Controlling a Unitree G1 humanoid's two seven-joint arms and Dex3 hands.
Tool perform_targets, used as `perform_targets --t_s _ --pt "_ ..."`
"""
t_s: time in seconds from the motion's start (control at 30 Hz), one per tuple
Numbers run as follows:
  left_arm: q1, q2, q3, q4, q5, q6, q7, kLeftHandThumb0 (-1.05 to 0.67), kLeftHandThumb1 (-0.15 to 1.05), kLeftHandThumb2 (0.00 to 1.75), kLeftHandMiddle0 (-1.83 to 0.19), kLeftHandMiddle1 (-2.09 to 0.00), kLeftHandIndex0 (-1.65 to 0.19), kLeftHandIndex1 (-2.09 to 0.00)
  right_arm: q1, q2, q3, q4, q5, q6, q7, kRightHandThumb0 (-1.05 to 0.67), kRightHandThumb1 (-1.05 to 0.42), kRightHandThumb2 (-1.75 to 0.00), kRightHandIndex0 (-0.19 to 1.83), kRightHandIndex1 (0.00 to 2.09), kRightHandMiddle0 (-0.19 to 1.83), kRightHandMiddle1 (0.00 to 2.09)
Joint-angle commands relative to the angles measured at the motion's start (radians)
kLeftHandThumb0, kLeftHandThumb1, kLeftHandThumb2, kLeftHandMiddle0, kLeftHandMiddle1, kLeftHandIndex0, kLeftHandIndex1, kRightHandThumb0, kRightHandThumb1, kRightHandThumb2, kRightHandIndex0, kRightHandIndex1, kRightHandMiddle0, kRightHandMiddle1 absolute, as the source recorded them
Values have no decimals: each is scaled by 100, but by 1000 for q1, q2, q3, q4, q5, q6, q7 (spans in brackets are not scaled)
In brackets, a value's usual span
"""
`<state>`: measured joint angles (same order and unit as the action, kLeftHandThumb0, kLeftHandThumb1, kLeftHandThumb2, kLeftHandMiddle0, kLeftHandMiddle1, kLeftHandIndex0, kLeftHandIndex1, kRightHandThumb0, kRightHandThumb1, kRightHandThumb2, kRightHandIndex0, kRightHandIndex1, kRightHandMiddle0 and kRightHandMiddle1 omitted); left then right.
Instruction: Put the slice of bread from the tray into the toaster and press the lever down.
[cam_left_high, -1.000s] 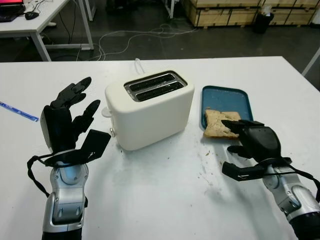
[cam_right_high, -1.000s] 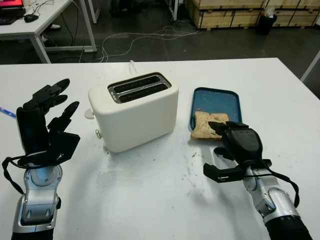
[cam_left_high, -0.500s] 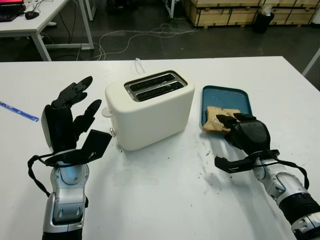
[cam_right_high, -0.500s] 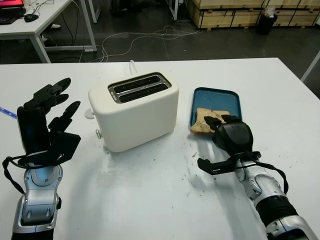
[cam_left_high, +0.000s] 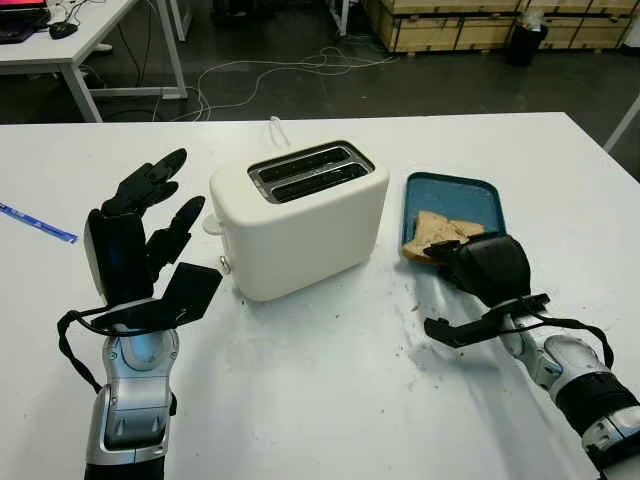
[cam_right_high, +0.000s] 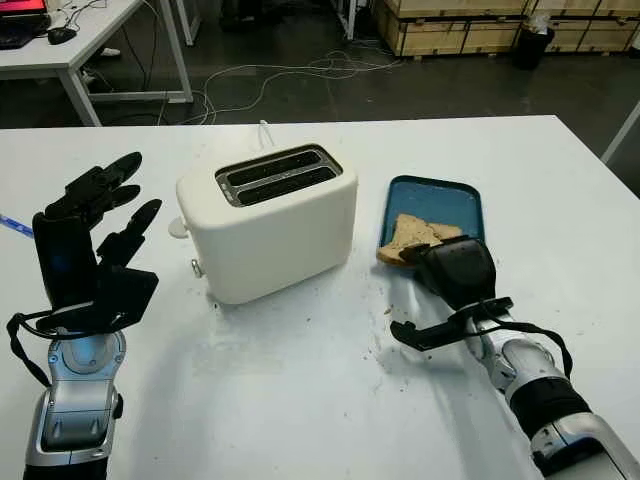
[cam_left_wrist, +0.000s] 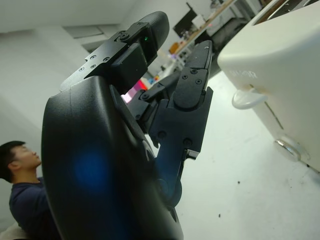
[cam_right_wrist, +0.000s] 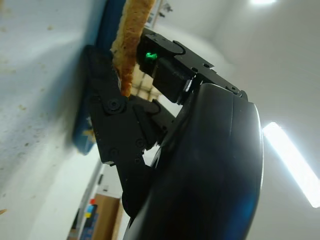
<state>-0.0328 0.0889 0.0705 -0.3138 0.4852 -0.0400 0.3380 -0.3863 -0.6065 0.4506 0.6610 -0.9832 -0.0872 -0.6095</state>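
Observation:
The slice of bread (cam_left_high: 432, 230) sits tilted at the near end of the blue tray (cam_left_high: 455, 192), with one corner hanging over the tray's edge. My right hand (cam_left_high: 447, 255) is at that edge, its fingers curled onto the slice and its thumb stretched out over the table below. In the right wrist view the bread (cam_right_wrist: 131, 45) stands edge-on between the fingers (cam_right_wrist: 102, 100). The white two-slot toaster (cam_left_high: 300, 215) stands left of the tray, its lever (cam_left_high: 212, 222) up on its left end. My left hand (cam_left_high: 150, 215) is open, raised left of the toaster.
Crumbs (cam_left_high: 410, 340) are scattered on the white table in front of the tray. A strip of blue tape (cam_left_high: 38, 222) lies at the far left. The toaster's white cord (cam_left_high: 275, 128) runs off the far edge. A person (cam_left_wrist: 20, 170) sits in the background.
My right hand has moved only slightly at the tray's near edge and is closing on the bread. The slice has tipped up from lying flat. The left hand has stayed still.

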Motion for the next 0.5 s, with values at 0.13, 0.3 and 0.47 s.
perform_targets --t_s 0.13,0.3,0.47 --pt "-2 1 0 9 7 -12 12 -31 90 0 -79 -49 -88 -3 6 -11 12 8 -16 -1 -46 -51 -92 -14 104 174 82 161" --pt "-1 -1 -2 9 7 -12 12 -30 90 0 -78 -49 -88 -3 5 -9 -10 9 20 -57 -83 -46 -92 -7 104 175 82 164" --pt "-2 -2 -1 12 4 -15 14 -29 90 0 -78 -50 -88 -3 13 -3 -79 -28 143 -134 -2 -43 -92 -6 104 175 83 161"
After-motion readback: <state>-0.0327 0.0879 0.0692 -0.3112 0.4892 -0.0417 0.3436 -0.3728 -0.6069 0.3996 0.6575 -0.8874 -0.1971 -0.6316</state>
